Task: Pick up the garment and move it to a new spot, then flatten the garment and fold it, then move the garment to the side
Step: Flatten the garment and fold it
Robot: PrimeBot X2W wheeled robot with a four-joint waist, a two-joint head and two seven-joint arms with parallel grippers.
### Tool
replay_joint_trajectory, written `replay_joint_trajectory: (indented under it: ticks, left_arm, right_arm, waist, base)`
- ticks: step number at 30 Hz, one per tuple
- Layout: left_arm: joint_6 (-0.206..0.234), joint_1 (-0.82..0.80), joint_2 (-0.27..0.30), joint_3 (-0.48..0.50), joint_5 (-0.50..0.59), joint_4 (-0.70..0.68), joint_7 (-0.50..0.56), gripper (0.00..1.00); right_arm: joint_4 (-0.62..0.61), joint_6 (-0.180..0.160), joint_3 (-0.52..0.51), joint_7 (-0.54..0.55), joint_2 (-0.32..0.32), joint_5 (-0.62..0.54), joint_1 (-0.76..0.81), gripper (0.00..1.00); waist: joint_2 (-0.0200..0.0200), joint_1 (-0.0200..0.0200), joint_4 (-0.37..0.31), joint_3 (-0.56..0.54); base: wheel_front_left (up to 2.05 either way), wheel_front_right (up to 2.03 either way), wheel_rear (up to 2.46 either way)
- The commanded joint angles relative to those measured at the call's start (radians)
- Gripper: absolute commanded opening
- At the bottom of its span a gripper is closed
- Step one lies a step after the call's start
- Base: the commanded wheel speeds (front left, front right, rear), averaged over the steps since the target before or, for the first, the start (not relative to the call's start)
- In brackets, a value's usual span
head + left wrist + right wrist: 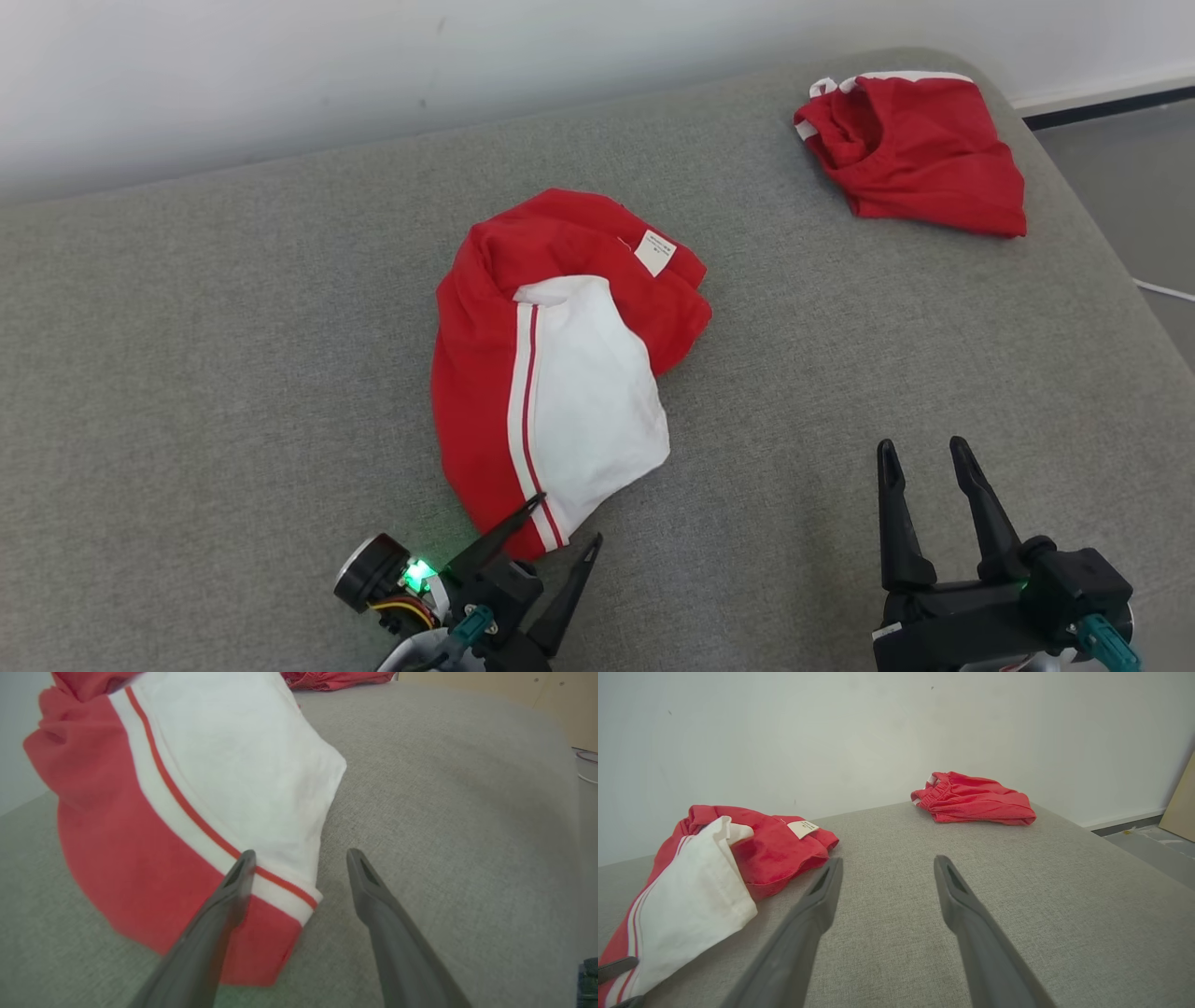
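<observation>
Here, garment [569, 392] bunched (underside hidden), left pincer [568, 517] cropped

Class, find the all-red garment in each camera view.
Head view: all-red garment, upper right.
Left wrist view: all-red garment at the top edge, middle.
Right wrist view: all-red garment right of centre, upper half.
Shared landmark: red-and-white garment, left of it in every view.

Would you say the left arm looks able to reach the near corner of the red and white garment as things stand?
Probably yes: the left gripper sits right at the near hem of the garment, jaws open, one jaw already over the fabric, with nothing in between.
</observation>
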Motion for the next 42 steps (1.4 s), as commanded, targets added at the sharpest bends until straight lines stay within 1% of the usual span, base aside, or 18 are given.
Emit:
replay_joint_trajectory:
  ticks: [1,2,3,4,5,9,11,16,23,28,29,32,37,42]
  left_arm:
    - [0.000,-0.018,0.001,0.000,0.010,0.021,-0.003,1.00]
    - [0.002,-0.024,-0.001,-0.001,0.011,0.040,-0.003,1.00]
    - [0.008,-0.034,-0.006,0.004,0.009,0.052,-0.003,0.91]
    - [0.011,-0.041,-0.009,0.007,0.009,0.068,-0.003,0.50]
    - [0.023,-0.054,-0.013,0.006,0.020,0.090,-0.003,0.00]
    - [0.040,-0.067,-0.027,0.015,0.018,0.082,-0.003,0.00]
    - [0.039,-0.066,-0.034,0.019,0.011,0.064,-0.003,0.00]
    - [0.029,-0.062,-0.055,0.047,-0.028,-0.076,-0.003,0.00]
    - [0.041,-0.011,-0.068,0.098,-0.058,-0.314,-0.003,0.00]
    - [0.058,0.075,-0.049,0.140,-0.065,-0.411,-0.003,0.00]
    - [0.058,0.075,-0.049,0.140,-0.065,-0.411,-0.003,0.00]
    - [0.065,0.145,-0.036,0.171,-0.082,-0.444,-0.003,0.00]
    - [0.071,0.277,-0.002,0.213,-0.100,-0.447,-0.003,0.00]
    - [0.067,0.330,0.024,0.251,-0.105,-0.454,-0.003,0.00]
  right_arm:
    - [-0.002,-0.003,0.003,0.000,0.003,0.005,-0.009,1.00]
    - [-0.002,-0.003,0.003,0.000,0.003,0.003,-0.011,1.00]
    - [-0.002,-0.003,0.002,0.000,0.003,0.002,-0.013,1.00]
    - [-0.003,-0.003,0.000,0.000,0.003,0.001,-0.014,1.00]
    - [-0.004,-0.003,-0.003,0.000,0.003,-0.004,-0.015,1.00]
    - [-0.006,-0.003,-0.015,0.000,0.003,-0.012,-0.010,1.00]
    - [-0.008,-0.003,-0.020,0.000,0.003,-0.014,-0.008,1.00]
    - [-0.005,-0.003,-0.032,0.000,0.003,-0.012,0.004,1.00]
    - [0.000,-0.003,-0.039,0.000,0.003,-0.017,0.019,1.00]
    - [0.008,-0.003,-0.035,0.000,0.003,-0.023,0.033,1.00]
    - [0.008,-0.003,-0.035,0.000,0.003,-0.023,0.033,1.00]
    - [0.012,-0.003,-0.030,0.000,0.003,-0.028,0.037,1.00]
    - [0.018,-0.003,-0.023,0.000,0.003,-0.030,0.045,1.00]
    - [0.022,-0.003,-0.017,0.000,0.003,-0.034,0.054,1.00]
  waist:
    - [-0.0001,-0.0001,-0.004,0.005]
    - [-0.0001,-0.0001,-0.005,0.006]
    - [-0.0001,-0.0001,-0.005,0.008]
    - [-0.0001,-0.0001,-0.005,0.009]
    - [-0.0001,-0.0001,-0.005,0.010]
    - [-0.0001,-0.0001,0.005,0.004]
    - [-0.0001,-0.0001,0.016,-0.002]
    - [-0.0001,-0.0001,0.077,-0.027]
    - [-0.0001,-0.0001,0.205,-0.070]
    - [-0.0001,-0.0001,0.285,-0.098]
    - [-0.0001,-0.0001,0.285,-0.098]
    - [-0.0001,-0.0001,0.321,-0.111]
    - [-0.0001,-0.0001,0.341,-0.128]
    - [-0.0001,-0.0001,0.332,-0.144]
  base:
    - [0.00,0.00,0.00]
    - [0.00,0.00,0.00]
    - [0.00,0.00,0.00]
    - [0.00,0.00,0.00]
    - [0.00,0.00,0.00]
    - [0.00,0.00,0.00]
    - [0.00,0.00,0.00]
    - [0.00,0.00,0.00]
    - [0.00,0.00,0.00]
    - [0.00,0.00,0.00]
    - [0.00,0.00,0.00]
    - [0.00,0.00,0.00]
    - [0.00,0.00,0.00]
    - [0.00,0.00,0.00]
